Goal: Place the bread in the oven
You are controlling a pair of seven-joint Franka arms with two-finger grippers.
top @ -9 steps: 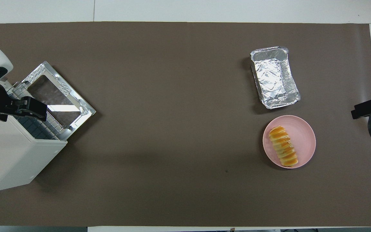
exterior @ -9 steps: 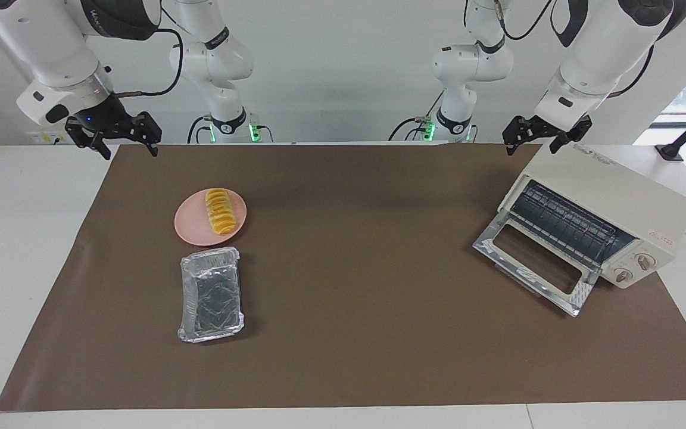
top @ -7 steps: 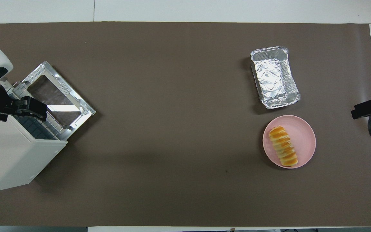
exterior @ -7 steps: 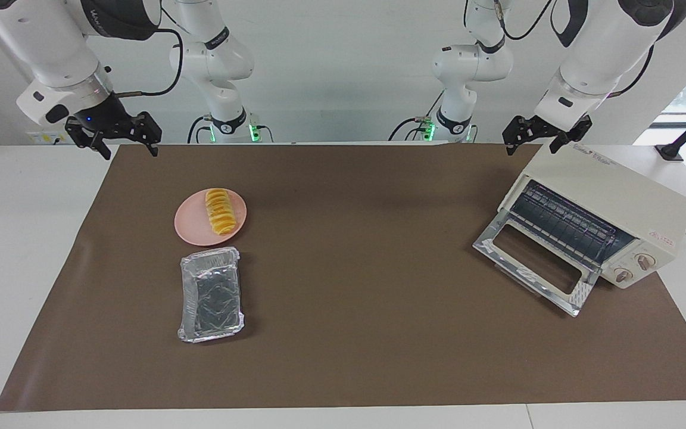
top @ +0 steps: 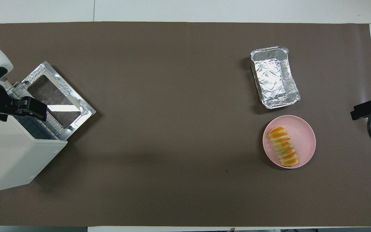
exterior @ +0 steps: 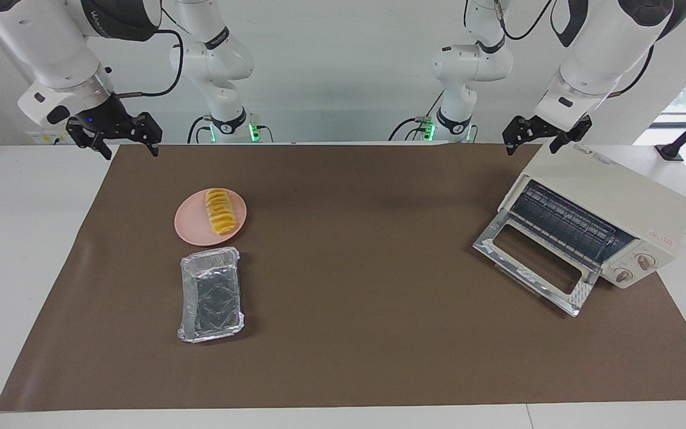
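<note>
Golden yellow-orange ridged bread loaf [exterior: 220, 211] lies on the round pink plate [exterior: 191, 229], toward the right arm's end of the brown table mat [exterior: 355, 310]. Untouched, nothing gripping it. Crinkled silver foil tray [exterior: 211, 294] sits just beside the plate, farther from the robots, with nothing in it.

Cream-white boxy toaster oven [exterior: 602, 205] is at the left arm's end, well apart from the bread. Its glass drop-down door [exterior: 533, 262] is already folded down flat and the wire rack [exterior: 563, 223] is exposed, so the cavity is ready to load. The oven is angled with its front facing the mat's middle; my guess is that gives an arm coming from the bread a straight line in.

Right gripper [exterior: 112, 136] hangs in the air over the mat's edge at its own end, fingers spread apart, holding nothing. It's the arm on the bread's end, so I'd expect it to make the pick.

Left gripper [exterior: 544, 132] hangs over the top front edge of the oven, fingers apart, holding nothing. It looks parked above the door opening, waiting.

Judgement: task at the start; door step done, pick not yet begun. Next move calls for a descent onto the loaf, closing across its narrow width. Risk: squashing soft bread, or dragging the plate.
</note>
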